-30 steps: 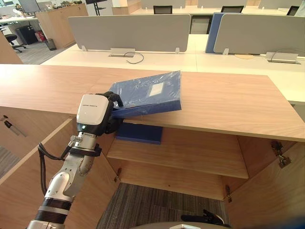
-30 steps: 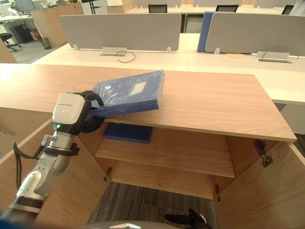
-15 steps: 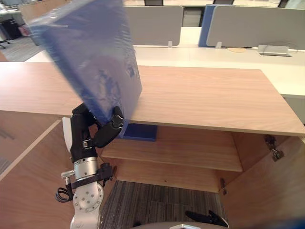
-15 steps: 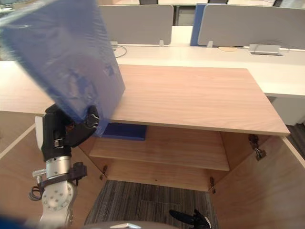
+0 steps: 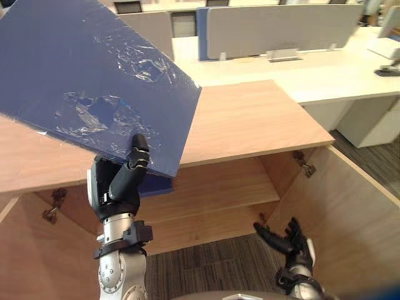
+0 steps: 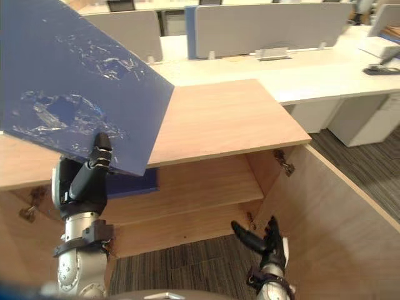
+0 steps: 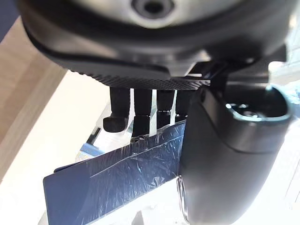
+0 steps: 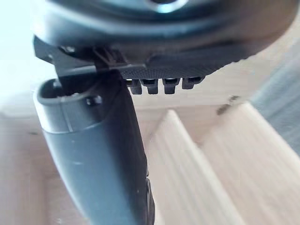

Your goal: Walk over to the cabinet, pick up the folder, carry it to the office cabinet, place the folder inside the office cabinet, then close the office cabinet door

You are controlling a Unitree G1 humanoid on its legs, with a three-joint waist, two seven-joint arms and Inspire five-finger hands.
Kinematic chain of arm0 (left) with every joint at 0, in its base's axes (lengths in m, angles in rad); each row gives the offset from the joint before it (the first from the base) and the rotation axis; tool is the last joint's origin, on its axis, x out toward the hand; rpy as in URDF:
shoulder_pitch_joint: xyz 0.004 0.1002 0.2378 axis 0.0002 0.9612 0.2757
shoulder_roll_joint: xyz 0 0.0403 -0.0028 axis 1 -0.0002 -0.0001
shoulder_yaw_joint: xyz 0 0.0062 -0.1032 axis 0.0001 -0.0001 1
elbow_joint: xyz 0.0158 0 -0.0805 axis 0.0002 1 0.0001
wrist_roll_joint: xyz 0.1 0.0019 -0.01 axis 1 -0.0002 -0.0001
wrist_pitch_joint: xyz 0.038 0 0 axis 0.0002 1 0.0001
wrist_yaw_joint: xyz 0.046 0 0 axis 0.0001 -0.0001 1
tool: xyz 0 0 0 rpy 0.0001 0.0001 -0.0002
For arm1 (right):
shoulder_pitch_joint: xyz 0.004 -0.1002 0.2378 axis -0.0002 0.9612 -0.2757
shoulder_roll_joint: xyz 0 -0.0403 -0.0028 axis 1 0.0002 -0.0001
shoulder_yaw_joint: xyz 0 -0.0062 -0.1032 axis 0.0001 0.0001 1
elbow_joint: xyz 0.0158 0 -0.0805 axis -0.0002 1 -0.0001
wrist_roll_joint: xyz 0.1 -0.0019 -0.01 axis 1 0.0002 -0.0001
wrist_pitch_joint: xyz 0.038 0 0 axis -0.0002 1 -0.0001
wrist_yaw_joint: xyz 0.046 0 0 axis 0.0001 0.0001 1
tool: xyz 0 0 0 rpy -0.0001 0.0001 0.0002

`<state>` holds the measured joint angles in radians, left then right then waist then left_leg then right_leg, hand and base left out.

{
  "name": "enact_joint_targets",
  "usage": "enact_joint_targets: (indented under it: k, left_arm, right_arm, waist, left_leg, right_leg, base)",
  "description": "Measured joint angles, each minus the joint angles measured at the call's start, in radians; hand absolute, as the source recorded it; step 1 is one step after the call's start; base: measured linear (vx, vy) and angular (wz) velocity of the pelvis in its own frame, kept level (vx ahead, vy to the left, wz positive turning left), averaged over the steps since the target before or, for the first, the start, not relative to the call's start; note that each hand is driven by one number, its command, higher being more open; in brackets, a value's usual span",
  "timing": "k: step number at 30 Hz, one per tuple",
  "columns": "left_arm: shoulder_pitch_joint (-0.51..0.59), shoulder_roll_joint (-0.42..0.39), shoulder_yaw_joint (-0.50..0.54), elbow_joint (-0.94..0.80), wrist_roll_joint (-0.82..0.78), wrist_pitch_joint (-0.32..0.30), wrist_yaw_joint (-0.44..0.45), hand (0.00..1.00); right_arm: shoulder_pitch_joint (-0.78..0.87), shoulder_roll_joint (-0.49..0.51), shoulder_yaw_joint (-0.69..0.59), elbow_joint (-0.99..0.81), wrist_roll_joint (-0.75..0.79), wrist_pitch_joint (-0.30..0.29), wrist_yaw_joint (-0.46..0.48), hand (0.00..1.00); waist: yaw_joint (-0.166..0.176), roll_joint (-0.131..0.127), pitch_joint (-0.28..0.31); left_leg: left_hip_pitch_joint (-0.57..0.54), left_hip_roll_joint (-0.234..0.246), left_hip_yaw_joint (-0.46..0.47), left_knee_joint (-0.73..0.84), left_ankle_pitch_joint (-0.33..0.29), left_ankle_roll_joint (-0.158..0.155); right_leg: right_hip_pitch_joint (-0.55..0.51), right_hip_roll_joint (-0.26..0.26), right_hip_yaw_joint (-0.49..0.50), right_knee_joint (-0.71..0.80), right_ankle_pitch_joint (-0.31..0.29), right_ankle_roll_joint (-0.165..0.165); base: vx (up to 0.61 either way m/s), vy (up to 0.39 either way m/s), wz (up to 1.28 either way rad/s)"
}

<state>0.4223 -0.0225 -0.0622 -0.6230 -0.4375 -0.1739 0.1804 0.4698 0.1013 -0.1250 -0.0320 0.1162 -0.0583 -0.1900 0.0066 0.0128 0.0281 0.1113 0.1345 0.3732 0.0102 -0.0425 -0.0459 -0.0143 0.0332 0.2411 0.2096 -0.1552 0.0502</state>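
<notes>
left hand [image 5: 119, 187] pinches the folder [image 5: 87, 81], tilted above the cabinet [image 5: 250, 119]. right hand [image 5: 294, 244] hangs spread before its shelf [image 5: 212, 187], where a blue box [image 6: 131, 182] lies.

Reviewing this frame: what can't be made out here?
1. Folder: upper left part cut off by the right eye view's edge.
2. Cabinet top: left part hidden behind the folder.
3. Blue thing on the shelf: mostly hidden by folder and left hand; kind unclear.

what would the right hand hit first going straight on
Likely the shelf inside the open cabinet: the open right hand points at it with nothing between, though depth is unclear.
</notes>
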Motion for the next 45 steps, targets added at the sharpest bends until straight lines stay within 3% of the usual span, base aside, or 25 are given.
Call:
enact_joint_targets:
  k: [3, 9, 14, 18, 21, 27, 30, 33, 37, 45]
  left_arm:
    - [-0.015, 0.015, 0.009, -0.001, 0.001, 0.0, -0.005, 0.0]
    - [-0.06, 0.039, 0.019, -0.001, 0.02, 0.001, -0.065, 0.0]
    - [-0.131, 0.119, 0.071, 0.001, 0.059, 0.001, -0.143, 0.0]
    - [-0.252, 0.178, 0.087, 0.042, 0.077, 0.0, -0.185, 0.0]
    - [-0.324, 0.237, 0.068, 0.086, 0.075, -0.01, -0.216, 0.0]
    - [-0.386, 0.38, -0.046, 0.159, 0.071, -0.023, -0.289, 0.0]
    - [-0.389, 0.424, -0.044, 0.217, 0.014, -0.025, -0.268, 0.0]
    - [-0.389, 0.473, -0.052, 0.256, -0.037, -0.025, -0.254, 0.0]
    - [-0.388, 0.532, -0.076, 0.274, -0.074, -0.037, -0.231, 0.0]
    - [-0.386, 0.605, -0.121, 0.295, -0.109, -0.07, -0.205, 0.0]
  right_arm:
    - [0.027, 0.014, -0.005, -0.173, -0.049, 0.0, -0.023, 1.0]
    - [0.024, 0.006, -0.028, -0.437, -0.18, 0.004, -0.045, 1.0]
    - [-0.155, -0.093, -0.178, -0.577, -0.215, -0.003, -0.032, 1.0]
    - [-0.335, -0.215, -0.236, -0.611, -0.17, -0.058, -0.037, 1.0]
    - [-0.419, -0.34, -0.161, -0.6, -0.008, -0.104, 0.009, 1.0]
    - [-0.625, -0.673, 0.112, -0.431, 0.366, -0.125, 0.234, 1.0]
    - [-0.722, -0.808, 0.203, -0.317, 0.608, -0.122, 0.277, 1.0]
    - [-0.805, -0.918, 0.305, -0.231, 0.758, -0.114, 0.295, 1.0]
    - [-0.883, -1.008, 0.406, -0.181, 0.872, -0.11, 0.295, 1.0]
    - [-0.976, -1.134, 0.518, -0.152, 0.95, -0.103, 0.295, 1.0]
  waist:
    - [-0.015, 0.008, 0.008]
    - [-0.038, 0.02, 0.012]
    - [-0.034, 0.036, -0.002]
    - [-0.016, 0.035, -0.025]
    - [-0.01, 0.026, -0.043]
    - [-0.004, 0.005, -0.079]
    - [0.011, -0.004, -0.083]
    - [0.019, -0.007, -0.084]
    - [0.02, -0.008, -0.085]
    - [0.019, -0.014, -0.09]
  left_leg:
    - [0.03, 0.0, 0.081, 0.013, -0.017, -0.003]
    - [0.061, -0.009, 0.146, 0.018, -0.024, -0.005]
    - [0.064, -0.019, 0.141, 0.02, -0.023, -0.004]
    - [0.067, -0.03, 0.12, 0.02, -0.019, 0.001]
    - [0.064, -0.036, 0.102, 0.02, -0.016, 0.006]
    - [0.065, -0.038, 0.085, 0.013, -0.01, 0.014]
    - [0.065, -0.038, 0.087, 0.011, -0.008, 0.017]
    - [0.065, -0.038, 0.085, 0.008, -0.007, 0.017]
    - [0.068, -0.043, 0.078, -0.007, -0.002, 0.019]
    - [0.068, -0.058, 0.074, -0.014, -0.001, 0.02]
  right_leg:
    - [-0.047, 0.009, 0.04, 0.086, -0.032, 0.035]
    - [-0.082, 0.021, 0.073, 0.164, -0.059, 0.026]
    - [-0.084, 0.018, 0.073, 0.176, -0.056, 0.022]
    - [-0.072, 0.004, 0.054, 0.178, -0.055, 0.022]
    - [-0.066, -0.007, 0.036, 0.176, -0.055, 0.022]
    - [-0.051, -0.022, 0.018, 0.15, -0.046, 0.023]
    - [-0.05, -0.021, 0.018, 0.143, -0.038, 0.023]
    - [-0.045, -0.022, 0.008, 0.131, -0.028, 0.025]
    - [-0.036, -0.031, 0.0, 0.116, -0.024, 0.025]
    - [-0.033, -0.05, -0.006, 0.108, -0.023, 0.028]
  base:
    - [-0.03, 0.022, -0.76]
    - [-0.03, -0.023, -0.37]
    - [-0.03, 0.0, 0.0]
    - [-0.02, 0.016, 0.15]
    - [-0.03, 0.018, 0.17]
    - [-0.03, 0.027, 0.08]
    - [-0.01, 0.01, -0.01]
    - [0.0, 0.008, 0.01]
    - [-0.01, 0.031, 0.06]
    - [-0.02, 0.028, 0.02]
